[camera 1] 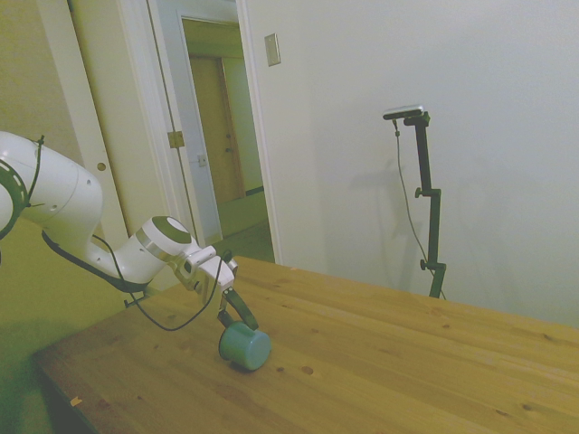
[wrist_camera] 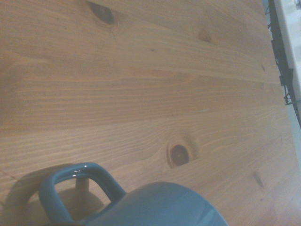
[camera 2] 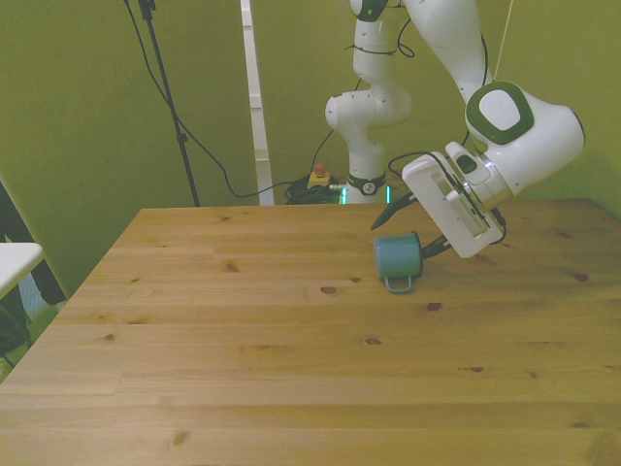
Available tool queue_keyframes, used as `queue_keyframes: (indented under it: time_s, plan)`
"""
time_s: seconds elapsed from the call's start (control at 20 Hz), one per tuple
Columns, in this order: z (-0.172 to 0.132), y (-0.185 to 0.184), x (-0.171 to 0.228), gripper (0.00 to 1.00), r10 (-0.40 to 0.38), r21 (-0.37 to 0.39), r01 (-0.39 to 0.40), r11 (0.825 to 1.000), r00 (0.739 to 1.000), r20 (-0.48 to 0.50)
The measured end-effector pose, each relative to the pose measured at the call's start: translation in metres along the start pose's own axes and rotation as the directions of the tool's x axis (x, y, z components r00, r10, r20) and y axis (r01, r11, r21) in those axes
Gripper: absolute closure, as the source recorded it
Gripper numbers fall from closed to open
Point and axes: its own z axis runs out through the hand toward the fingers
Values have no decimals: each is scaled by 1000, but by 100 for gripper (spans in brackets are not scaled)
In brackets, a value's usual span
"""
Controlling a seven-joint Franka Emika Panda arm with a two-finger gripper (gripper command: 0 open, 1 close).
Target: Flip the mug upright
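You are looking at the mug [camera 2: 397,256] lying tipped on its side on the wooden table [camera 2: 291,369], toward the front view's right and near the far edge; its flat base is facing the front view's left and its handle [wrist_camera: 70,188] is pointing down toward the wood; the gripper [camera 2: 427,248] is beside the mug at its rim end, dark fingers [camera 1: 242,309] open and not holding it; the white arm [camera 1: 81,226] is reaching in low behind it.
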Motion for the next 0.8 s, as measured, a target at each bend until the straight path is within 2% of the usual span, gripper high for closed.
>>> queue_keyframes:
  time_s: [0.8]
  plan:
    - [8, -2, -1, 100, -6, 0, 6, 1000, 1000, 4]
